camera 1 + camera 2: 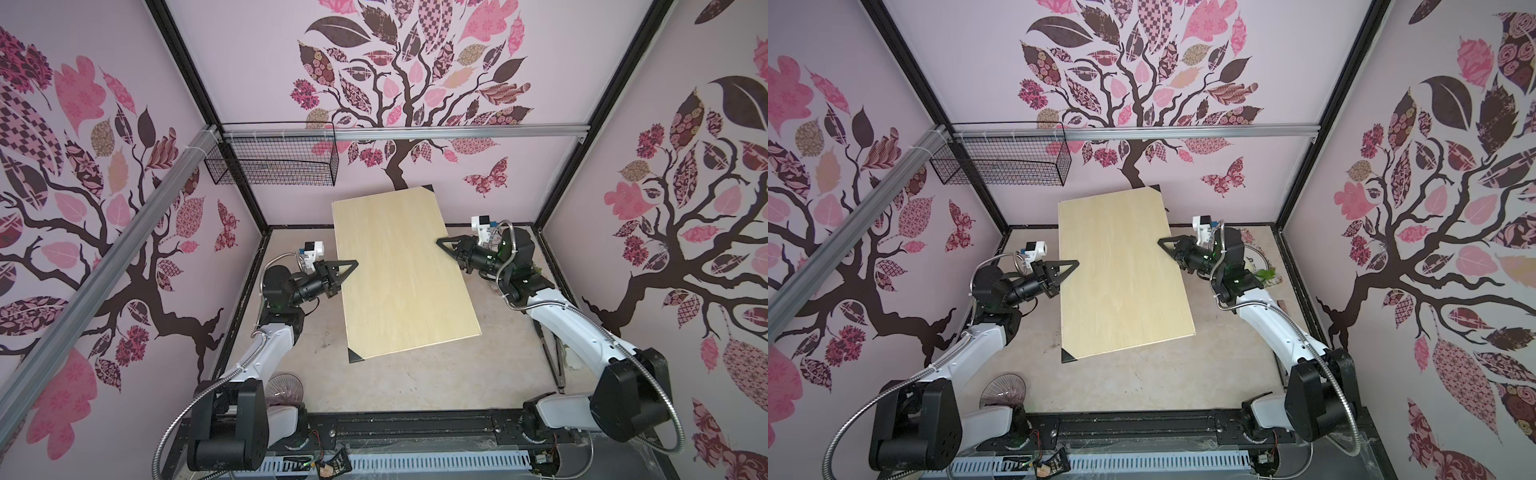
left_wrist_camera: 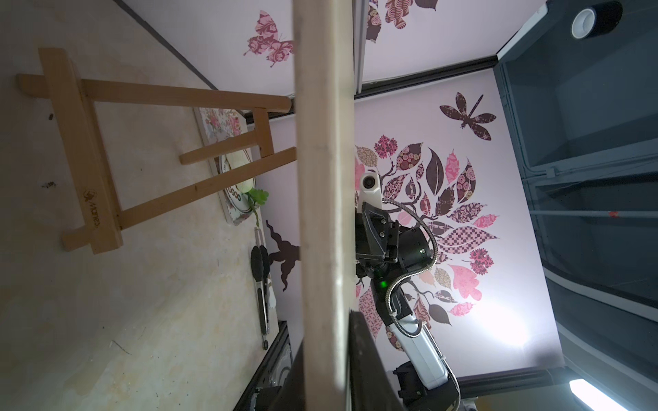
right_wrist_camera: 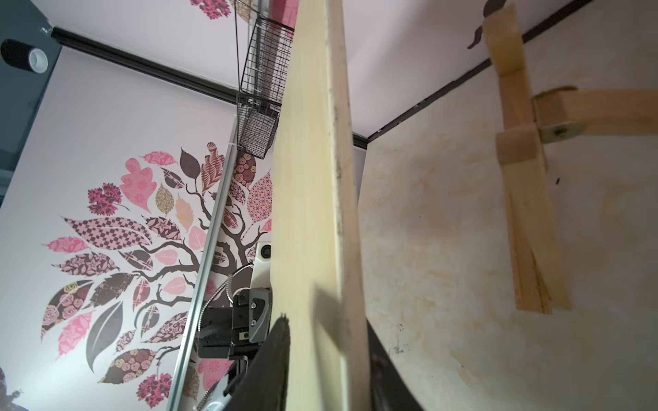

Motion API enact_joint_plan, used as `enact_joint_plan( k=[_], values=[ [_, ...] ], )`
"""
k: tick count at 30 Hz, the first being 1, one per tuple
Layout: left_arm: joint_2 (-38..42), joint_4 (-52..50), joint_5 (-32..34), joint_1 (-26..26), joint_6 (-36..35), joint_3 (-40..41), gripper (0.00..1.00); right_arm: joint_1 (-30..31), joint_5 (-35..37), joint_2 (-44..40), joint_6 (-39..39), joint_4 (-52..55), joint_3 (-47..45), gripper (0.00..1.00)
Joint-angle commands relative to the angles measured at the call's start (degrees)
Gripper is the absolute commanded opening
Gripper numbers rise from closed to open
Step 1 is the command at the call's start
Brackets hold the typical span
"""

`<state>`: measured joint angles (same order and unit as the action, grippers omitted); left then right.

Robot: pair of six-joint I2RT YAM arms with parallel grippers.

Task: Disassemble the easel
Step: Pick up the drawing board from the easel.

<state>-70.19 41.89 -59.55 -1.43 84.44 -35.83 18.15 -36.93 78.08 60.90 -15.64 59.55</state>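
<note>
The easel (image 2: 96, 160), a small light-brown A-frame of thin slats, lies flat on the table; its slats (image 3: 527, 213) also show in the right wrist view. In both top views it is hidden under the large pale plywood board (image 1: 399, 270) (image 1: 1121, 270), which hangs above the table. My left gripper (image 1: 355, 264) (image 2: 325, 334) is shut on the board's left edge (image 2: 320, 213). My right gripper (image 1: 438, 241) (image 3: 327, 327) has its jaws on either side of the right edge (image 3: 309, 213); the blur hides whether they press it.
A black wire basket (image 1: 274, 160) hangs on the back wall at the left. Black-tipped tongs (image 2: 261, 284) and a flowered tile (image 2: 231, 170) with a green sprig lie by the right wall. A round ribbed clear thing (image 1: 284, 388) sits near the left arm's base.
</note>
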Motion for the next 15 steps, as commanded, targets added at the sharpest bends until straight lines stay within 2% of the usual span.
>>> enact_joint_plan(
  k=[1,5,10,12,15],
  values=[
    [1.82,4.61,1.12,-0.94,3.03,4.01,0.0,0.57,-1.26,-0.5,-1.69,-3.3,2.74,0.42],
    [1.5,12.07,3.86,-0.94,8.16,8.12,0.0,0.57,-1.12,-0.39,-3.66,-0.88,3.29,0.46],
    [-1.81,28.9,5.57,-0.68,19.07,10.94,0.0,0.57,-0.55,-0.53,-7.03,3.12,4.68,0.55],
    [-1.35,29.48,5.17,-0.38,19.39,10.94,0.0,0.57,-0.19,-0.82,-9.24,5.11,5.49,0.56],
    [1.47,29.23,8.35,0.76,20.4,12.69,0.0,0.57,0.19,-1.11,-11.11,7.34,6.9,0.59]
  ],
)
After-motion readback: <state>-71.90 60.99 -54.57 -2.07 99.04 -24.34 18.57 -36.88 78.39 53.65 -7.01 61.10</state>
